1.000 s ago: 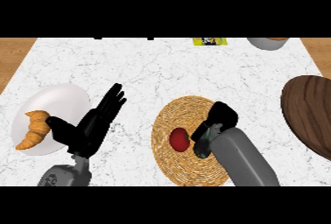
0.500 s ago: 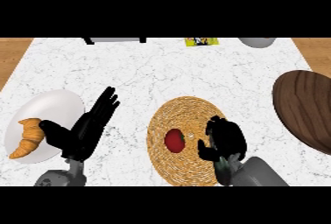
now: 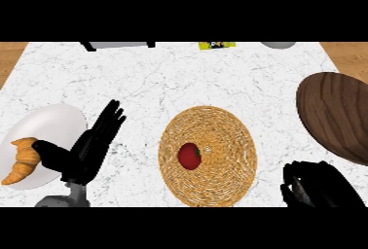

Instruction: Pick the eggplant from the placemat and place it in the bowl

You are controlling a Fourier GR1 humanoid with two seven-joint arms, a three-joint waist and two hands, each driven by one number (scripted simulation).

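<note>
A small dark-red rounded item (image 3: 189, 155), more like a tomato than an eggplant, lies left of centre on the round woven placemat (image 3: 215, 136). The dark wooden bowl (image 3: 338, 116) stands at the right edge, partly cut off. My right hand (image 3: 316, 187) sits low at the right, off the placemat and below the bowl, fingers curled with nothing in them. My left hand (image 3: 90, 146) rests open left of the placemat, fingers pointing up.
A white plate (image 3: 54, 124) holding a croissant (image 3: 23, 160) lies at the left, just beside the left hand. Along the counter's far edge are a grey appliance (image 3: 119, 44), a yellow packet (image 3: 215, 45) and a grey dish (image 3: 277, 44).
My right hand has drawn back from beside the red item on the placemat to the lower right. The red item stays on the mat. The left hand has hardly moved.
</note>
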